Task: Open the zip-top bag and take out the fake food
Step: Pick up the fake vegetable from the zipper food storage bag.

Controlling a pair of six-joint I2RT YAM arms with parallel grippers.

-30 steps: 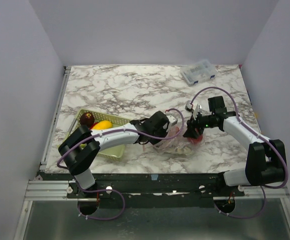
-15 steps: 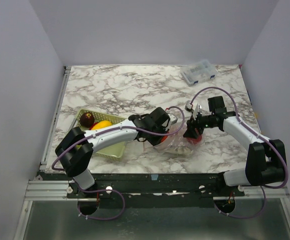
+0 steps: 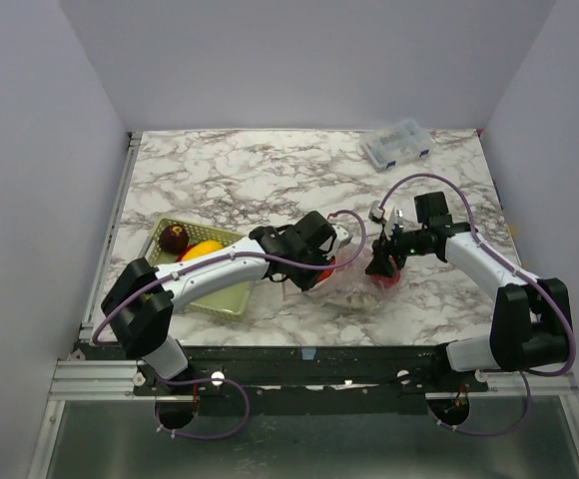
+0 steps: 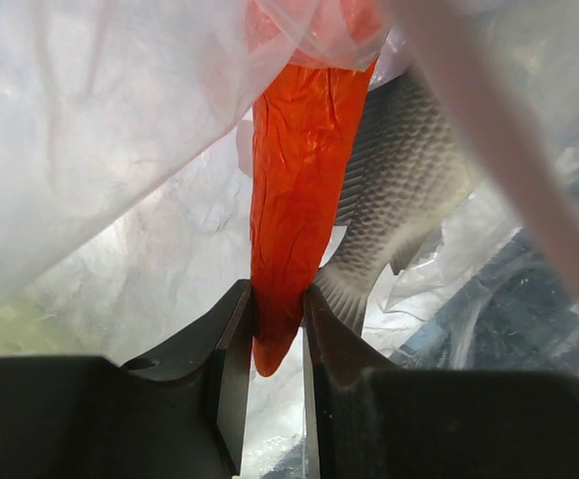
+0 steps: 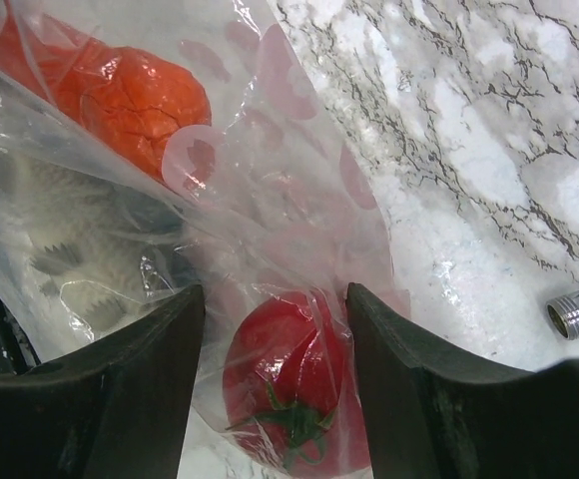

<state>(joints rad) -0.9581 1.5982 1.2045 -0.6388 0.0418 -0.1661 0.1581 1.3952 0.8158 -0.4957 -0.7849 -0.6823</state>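
The left gripper [image 4: 275, 329] has drawn back slightly toward the green basket [image 3: 228, 299]. Its fingers are clenched on the tip of the orange carrot [image 4: 294, 190], which reaches ahead of them into the zip-top bag [image 4: 90, 150]. Extraction looks underway. The right gripper [image 5: 275, 309] straddles a bagged tomato [image 5: 285, 384]; whether it squeezes is unclear. The marble table [image 5: 469, 150] lies beneath, with pale lilac walls [image 3: 299, 60] around.

Left arm [image 3: 220, 271] stretched rightward, left gripper [image 4: 278, 299] pinched nearly closed; right arm [image 3: 479, 254] bent inward, right gripper [image 5: 273, 294] spread wide.
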